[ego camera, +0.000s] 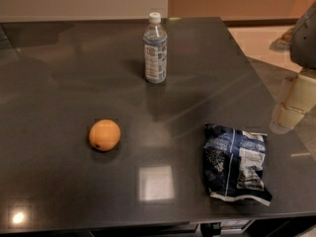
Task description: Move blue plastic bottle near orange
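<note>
The blue plastic bottle stands upright at the far middle of the dark table; it is clear with a white cap and a blue-and-white label. The orange lies on the table to the near left of the bottle, well apart from it, with a small dark spot on its lower side. My gripper shows as cream-coloured parts under a grey arm piece at the right edge of the view, over the table's right side. It is far from both the bottle and the orange and holds nothing that I can see.
A flat dark blue-and-white snack bag lies at the near right of the table, just below the gripper. The table's right edge runs close to the arm. A bright light reflection sits near the front edge.
</note>
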Motion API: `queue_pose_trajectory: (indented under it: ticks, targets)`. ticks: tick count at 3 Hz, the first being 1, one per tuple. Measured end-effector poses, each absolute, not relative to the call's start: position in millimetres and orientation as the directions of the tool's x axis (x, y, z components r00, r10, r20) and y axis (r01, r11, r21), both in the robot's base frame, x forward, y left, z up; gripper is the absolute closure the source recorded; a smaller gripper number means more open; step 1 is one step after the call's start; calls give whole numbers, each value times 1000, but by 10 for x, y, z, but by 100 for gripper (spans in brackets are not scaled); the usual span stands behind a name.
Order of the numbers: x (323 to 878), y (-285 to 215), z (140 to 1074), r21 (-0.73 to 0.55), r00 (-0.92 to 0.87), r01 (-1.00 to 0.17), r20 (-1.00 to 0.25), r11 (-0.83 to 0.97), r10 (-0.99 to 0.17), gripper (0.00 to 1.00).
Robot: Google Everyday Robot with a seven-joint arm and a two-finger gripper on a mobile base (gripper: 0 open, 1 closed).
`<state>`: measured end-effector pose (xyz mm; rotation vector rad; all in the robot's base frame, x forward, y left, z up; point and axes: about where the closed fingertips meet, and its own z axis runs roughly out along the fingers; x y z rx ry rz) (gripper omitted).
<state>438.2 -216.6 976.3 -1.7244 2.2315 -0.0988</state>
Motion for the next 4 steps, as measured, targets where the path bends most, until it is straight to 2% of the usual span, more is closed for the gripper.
queue_pose_trajectory:
  ticks: [2,4]
  targets:
    - [4592,-2009,9794,-263,-200,-929,-238,261,-950,0]
    - [5179,-1484,9727,-251,-169,-931,-347,265,-922,0]
